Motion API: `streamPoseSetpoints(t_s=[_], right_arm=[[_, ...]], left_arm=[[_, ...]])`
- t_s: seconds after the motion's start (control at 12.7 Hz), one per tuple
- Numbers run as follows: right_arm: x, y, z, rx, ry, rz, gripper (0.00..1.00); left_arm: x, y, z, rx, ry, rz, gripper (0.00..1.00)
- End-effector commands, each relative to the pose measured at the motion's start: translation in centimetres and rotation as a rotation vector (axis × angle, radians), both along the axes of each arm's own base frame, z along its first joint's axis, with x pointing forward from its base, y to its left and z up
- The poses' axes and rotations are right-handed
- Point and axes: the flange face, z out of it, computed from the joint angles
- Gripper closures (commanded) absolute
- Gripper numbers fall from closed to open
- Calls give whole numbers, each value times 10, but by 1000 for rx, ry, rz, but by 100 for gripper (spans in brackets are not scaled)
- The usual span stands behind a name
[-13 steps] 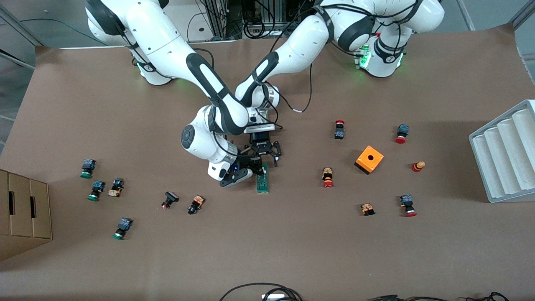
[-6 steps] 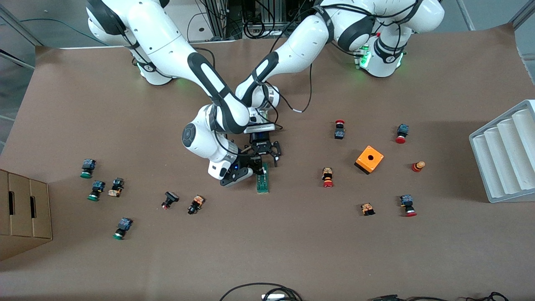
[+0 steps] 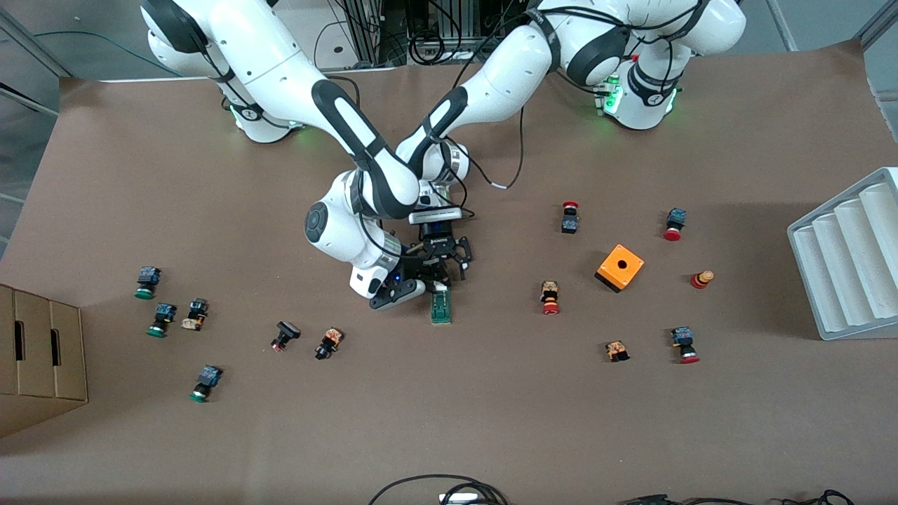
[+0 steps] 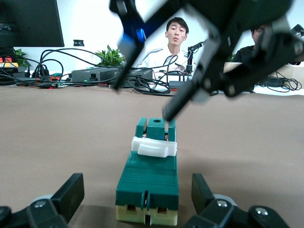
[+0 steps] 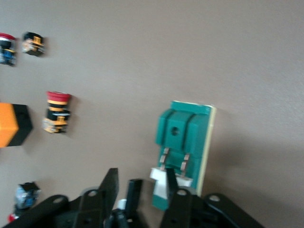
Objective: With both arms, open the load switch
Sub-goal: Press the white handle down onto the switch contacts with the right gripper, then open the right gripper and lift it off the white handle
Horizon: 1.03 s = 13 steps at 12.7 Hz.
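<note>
The load switch [image 3: 440, 307] is a narrow dark-green block lying on the brown table near its middle. Its white lever [image 4: 153, 146] sits across the top. The left gripper [image 3: 445, 272] is open and low at the switch's end toward the robots. Its fingers [image 4: 71, 194] flank the block [image 4: 148, 179] with a gap on each side. The right gripper [image 3: 423, 286] is beside the switch, toward the right arm's end of the table, and is open. One of its fingertips [image 4: 167, 112] is right by the lever [image 5: 164, 183]. The right gripper [image 5: 153, 190] holds nothing that I can see.
An orange box with a hole [image 3: 620, 267] and several small push buttons [image 3: 550, 297] lie toward the left arm's end. More buttons [image 3: 328, 343] lie toward the right arm's end, near a cardboard box [image 3: 42, 358]. A grey ribbed rack [image 3: 849, 259] stands at the table's edge.
The right gripper's fingers have parted from shut to open, and its hand has shifted slightly toward the bases. The left gripper and the switch body have stayed put.
</note>
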Motion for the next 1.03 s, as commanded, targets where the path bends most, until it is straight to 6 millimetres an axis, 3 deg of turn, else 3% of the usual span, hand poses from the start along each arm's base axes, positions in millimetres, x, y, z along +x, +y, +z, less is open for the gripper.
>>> streamPoseSetpoints(t_s=[0.0, 0.08, 0.16, 0.47, 0.95], right_arm=[[-7, -1, 30, 48, 5, -10, 40], [-6, -1, 35, 54, -2, -9, 24], [-5, -1, 42, 59, -12, -10, 0], [0, -6, 81, 115, -14, 12, 0], [16, -46, 127, 177, 2, 13, 0]], left_arm=[[-12, -3, -27, -14, 12, -23, 0], [-12, -3, -27, -13, 11, -24, 0], [-13, -3, -27, -14, 12, -24, 0], [-13, -3, -27, -14, 12, -24, 0], [-12, -7, -19, -11, 16, -16, 0]])
